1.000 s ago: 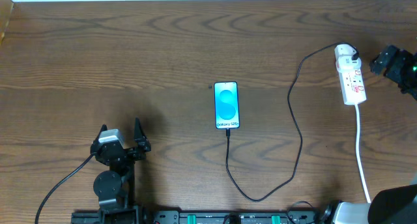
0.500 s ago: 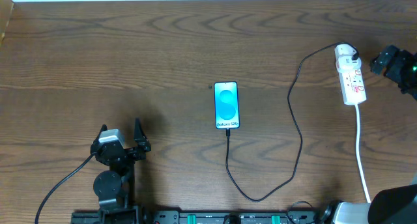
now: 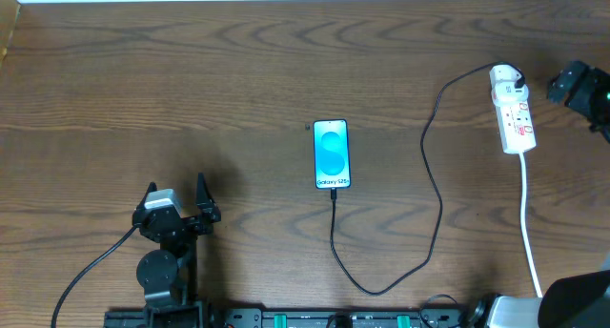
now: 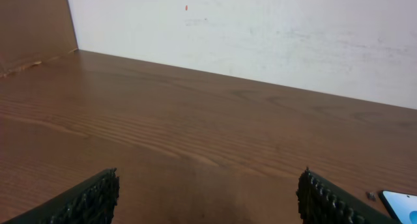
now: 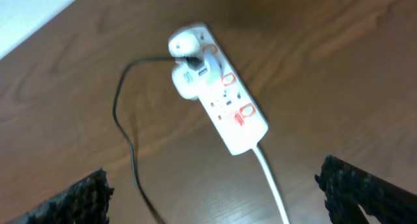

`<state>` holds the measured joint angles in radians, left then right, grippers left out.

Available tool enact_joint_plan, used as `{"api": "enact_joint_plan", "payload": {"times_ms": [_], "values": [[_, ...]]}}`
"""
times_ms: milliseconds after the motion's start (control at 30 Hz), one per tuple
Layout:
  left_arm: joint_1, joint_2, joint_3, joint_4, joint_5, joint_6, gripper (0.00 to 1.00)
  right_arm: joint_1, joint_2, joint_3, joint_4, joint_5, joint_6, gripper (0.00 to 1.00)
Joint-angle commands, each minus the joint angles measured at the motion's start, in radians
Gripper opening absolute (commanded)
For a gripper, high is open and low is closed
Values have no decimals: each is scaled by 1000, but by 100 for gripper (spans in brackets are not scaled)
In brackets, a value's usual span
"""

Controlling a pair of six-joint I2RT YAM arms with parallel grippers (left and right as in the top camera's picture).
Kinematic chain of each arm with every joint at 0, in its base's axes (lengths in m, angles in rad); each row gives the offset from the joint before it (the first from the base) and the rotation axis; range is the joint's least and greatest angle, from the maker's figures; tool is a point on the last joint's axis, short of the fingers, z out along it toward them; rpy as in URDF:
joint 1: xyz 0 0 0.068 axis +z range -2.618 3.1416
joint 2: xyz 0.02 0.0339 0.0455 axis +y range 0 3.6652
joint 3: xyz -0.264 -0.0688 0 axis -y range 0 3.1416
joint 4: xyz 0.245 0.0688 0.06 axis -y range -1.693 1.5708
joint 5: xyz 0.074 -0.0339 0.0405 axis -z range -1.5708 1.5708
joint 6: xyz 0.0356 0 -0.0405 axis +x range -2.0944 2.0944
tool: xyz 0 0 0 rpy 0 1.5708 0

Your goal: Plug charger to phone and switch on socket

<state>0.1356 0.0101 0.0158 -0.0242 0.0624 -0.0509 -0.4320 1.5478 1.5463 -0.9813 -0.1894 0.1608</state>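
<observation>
Waiting well to the left of the phone, the left gripper sits well above the wooden table, its jaws spread wide with nothing between them. The phone lies flat at mid-table, screen lit. The charger, a thin black cable, meets the phone's near end, loops away to the phone's right and climbs to its white adapter. The adapter is seated in the far end of the socket, a white strip lying well to the phone's right. Farther right of the phone again, just beyond the strip, the right gripper hovers with its jaws likewise parted and empty, touching nothing.

Plugging-in looks done, so switching on appears to be the step in hand; whether the switch is already on cannot be told. The next move calls for one fingertip pressed squarely on the red switch beside the adapter, without shoving the strip or tugging the cable.

Count: one phone, one charger, one socket with one white cord, two grippers.
</observation>
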Motion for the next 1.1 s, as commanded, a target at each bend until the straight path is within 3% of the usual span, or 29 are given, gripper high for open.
{"api": "enact_joint_plan", "payload": {"times_ms": [0,333,667,833,1067], "values": [[3,-5,-12,-42,24,10,87,46,-61,-63,82,11,-1,99],[3,-5,-12,-42,24,10,87,173,-342,-609,766,11,-1,99],[3,-5,-12,-42,24,10,87,237,-607,-1112,1280,15,-1,99],[3,-5,-12,-42,24,10,87,257,-751,-1326,1456,23,-1,99],[3,-5,-12,-42,24,10,87,280,-930,-1503,1512,76,-2,99]]}}
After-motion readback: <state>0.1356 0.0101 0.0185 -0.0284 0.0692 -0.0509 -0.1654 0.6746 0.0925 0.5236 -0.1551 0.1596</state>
